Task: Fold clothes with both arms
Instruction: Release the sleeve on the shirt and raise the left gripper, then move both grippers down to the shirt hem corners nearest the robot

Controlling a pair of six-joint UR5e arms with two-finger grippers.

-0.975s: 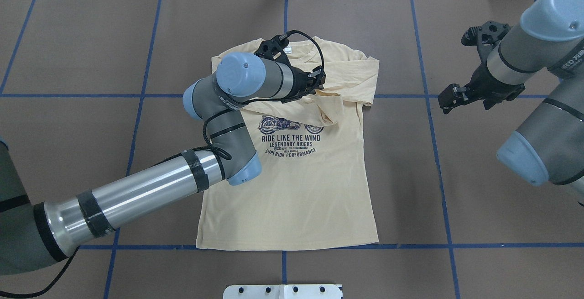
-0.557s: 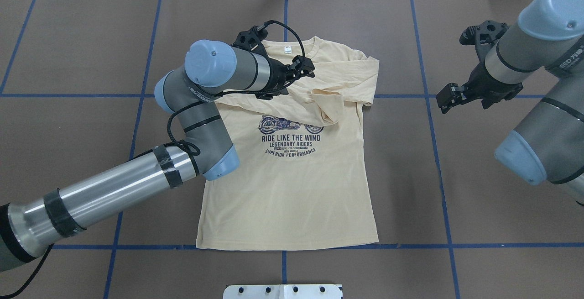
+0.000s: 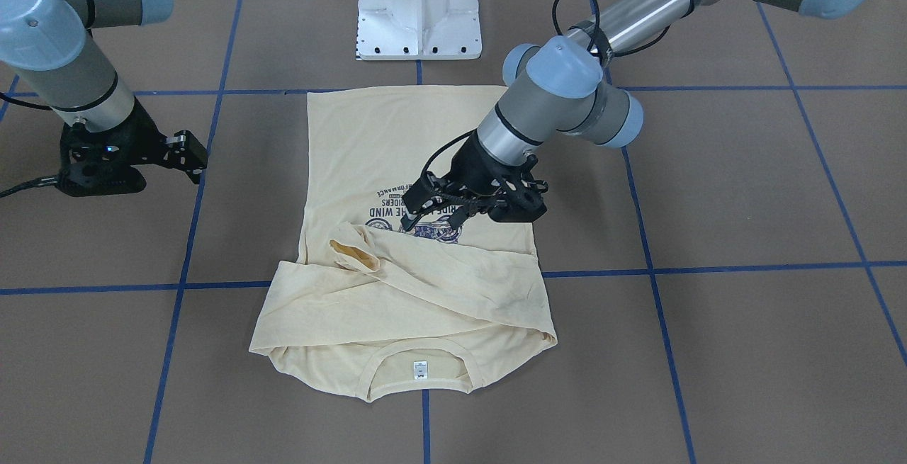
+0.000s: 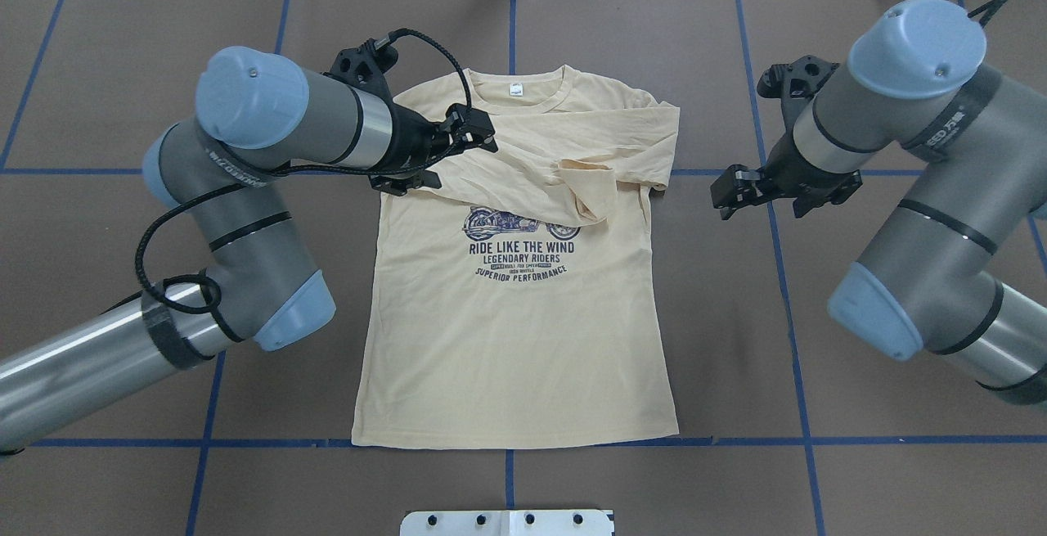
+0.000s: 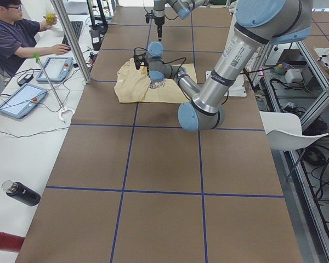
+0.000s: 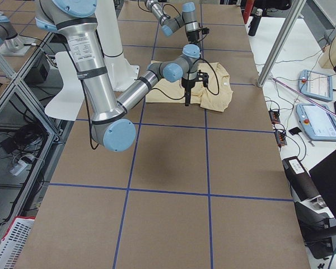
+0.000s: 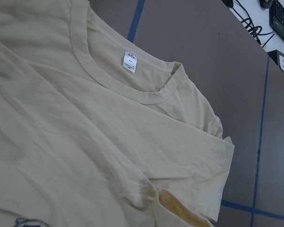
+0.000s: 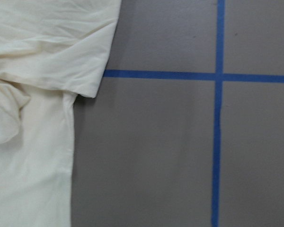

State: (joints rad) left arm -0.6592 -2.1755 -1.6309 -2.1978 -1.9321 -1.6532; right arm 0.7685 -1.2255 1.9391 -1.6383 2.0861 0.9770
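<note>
The cream-yellow T-shirt [image 4: 515, 331] lies flat, print up, with both long sleeves folded across the chest. A sleeve cuff [image 4: 593, 192] lies bunched near the shirt's right shoulder. The white neck tag [image 4: 515, 88] shows at the collar, and in the left wrist view [image 7: 129, 61]. My left gripper [image 4: 478, 133] hovers open and empty over the shirt's left shoulder; it also shows in the front view [image 3: 411, 210]. My right gripper [image 4: 730, 190] is open and empty just off the shirt's right edge, over the table; it also shows in the front view [image 3: 193, 152].
The brown table carries a grid of blue tape lines [image 4: 785, 274]. The white pedestal base [image 3: 418, 10] stands at the robot's side of the shirt. An operator [image 5: 11, 38] sits at a side bench with tablets and a black bottle [image 5: 22, 193].
My left arm has drawn back to the left, away from the folded sleeve cuff. My right arm has moved left and slightly down, closer to the shirt's right edge. The shirt lies unchanged.
</note>
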